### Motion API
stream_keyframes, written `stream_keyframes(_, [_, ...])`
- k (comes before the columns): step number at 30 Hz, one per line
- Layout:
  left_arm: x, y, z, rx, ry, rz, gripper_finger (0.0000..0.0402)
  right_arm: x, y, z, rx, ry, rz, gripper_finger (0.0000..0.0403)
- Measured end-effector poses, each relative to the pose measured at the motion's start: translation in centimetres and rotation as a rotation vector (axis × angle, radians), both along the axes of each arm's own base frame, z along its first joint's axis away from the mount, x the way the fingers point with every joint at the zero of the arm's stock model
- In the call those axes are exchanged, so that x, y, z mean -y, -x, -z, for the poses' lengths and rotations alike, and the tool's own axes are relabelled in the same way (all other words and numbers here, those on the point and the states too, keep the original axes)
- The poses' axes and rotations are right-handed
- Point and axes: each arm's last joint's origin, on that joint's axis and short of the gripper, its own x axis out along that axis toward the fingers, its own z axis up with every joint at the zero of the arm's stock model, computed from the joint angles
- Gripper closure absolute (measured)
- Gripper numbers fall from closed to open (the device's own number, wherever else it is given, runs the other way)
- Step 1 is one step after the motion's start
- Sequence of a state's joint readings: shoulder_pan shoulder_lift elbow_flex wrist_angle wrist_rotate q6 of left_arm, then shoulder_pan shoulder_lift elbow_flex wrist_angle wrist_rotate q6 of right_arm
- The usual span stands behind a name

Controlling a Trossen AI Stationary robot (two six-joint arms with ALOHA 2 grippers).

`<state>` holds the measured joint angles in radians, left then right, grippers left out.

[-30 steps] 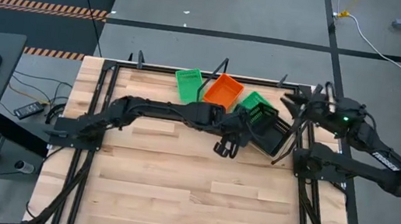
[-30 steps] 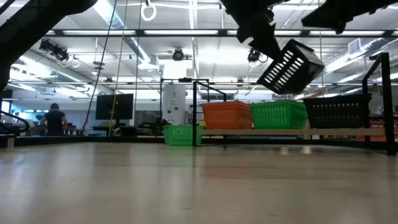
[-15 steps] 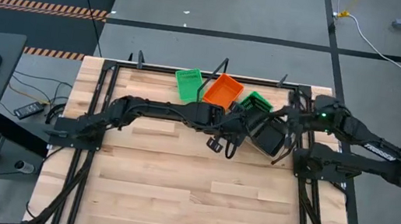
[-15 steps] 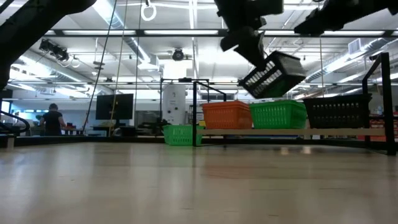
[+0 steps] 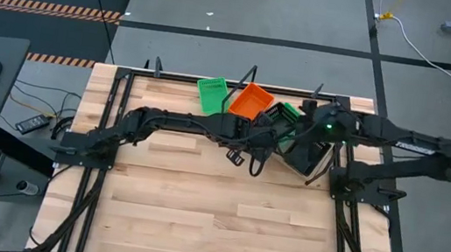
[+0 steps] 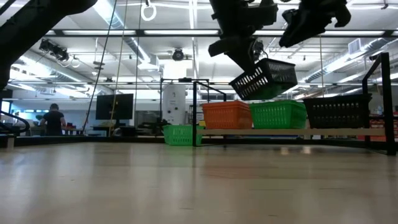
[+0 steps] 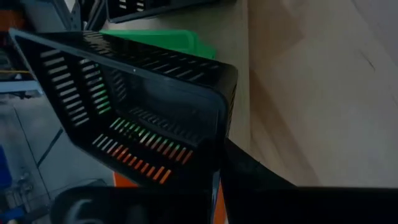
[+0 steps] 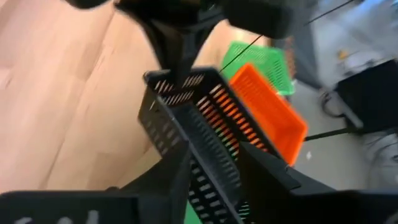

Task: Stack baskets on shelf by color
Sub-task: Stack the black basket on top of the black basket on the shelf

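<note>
My left gripper (image 6: 244, 51) is shut on a black basket (image 6: 264, 78), held tilted in the air above the shelf (image 6: 283, 131). The basket also shows in the right wrist view (image 8: 193, 127). My right gripper (image 6: 291, 36) is open just above the basket's other end, with one finger on each side of a long wall in the right wrist view. On the shelf stand an orange basket (image 6: 227, 115), a green basket (image 6: 278, 114) and a black basket (image 6: 339, 111). Another green basket (image 6: 179, 134) rests on the tabletop beside the shelf. My left gripper holds the black basket by the wall at one end (image 7: 217, 146), near a corner. It comes slanting down from the table's left side. The basket is lifted clear and hangs tilted, its held end lower and its open top turned partly sideways. The gripper hides the fingertips.
The baskets crowd the table's far edge (image 5: 251, 101), between black frame posts (image 6: 196, 112). The near half of the plank tabletop (image 5: 213, 213) holds nothing. A person (image 6: 53, 118) stands far back in the room.
My left gripper has carried the black basket toward the table's left and a little down, and the basket now tilts less steeply. My right gripper has swung left toward the basket and now stands over its free end.
</note>
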<state>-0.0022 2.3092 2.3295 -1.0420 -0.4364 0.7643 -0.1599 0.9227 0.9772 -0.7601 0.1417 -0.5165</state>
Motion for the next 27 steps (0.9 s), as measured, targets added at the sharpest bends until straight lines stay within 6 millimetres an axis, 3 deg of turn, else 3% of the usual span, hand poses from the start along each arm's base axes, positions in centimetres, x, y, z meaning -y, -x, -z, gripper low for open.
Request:
stream_keyframes(7, [0.5,-0.1,-0.2,0.000,-0.066,0.007,0.0386,-0.4,-3.1,-0.1,-0.188,-0.054,-0.021,0.0218])
stream_keyframes(14, [0.8,-0.1,-0.2,-0.001,-0.069,0.014,0.0386,-0.3,-5.3,1.0,-0.295,-0.068,-0.020,0.0217])
stream_keyframes(20, [0.8,-0.1,-0.2,0.001,-0.068,0.014,0.0385,-0.3,-5.5,1.8,-0.376,-0.080,-0.020,0.0265])
stream_keyframes(27, [0.7,-0.6,-0.7,0.077,-0.087,0.003,0.0364,-0.3,-4.8,1.7,-0.408,-0.081,-0.024,0.0380])
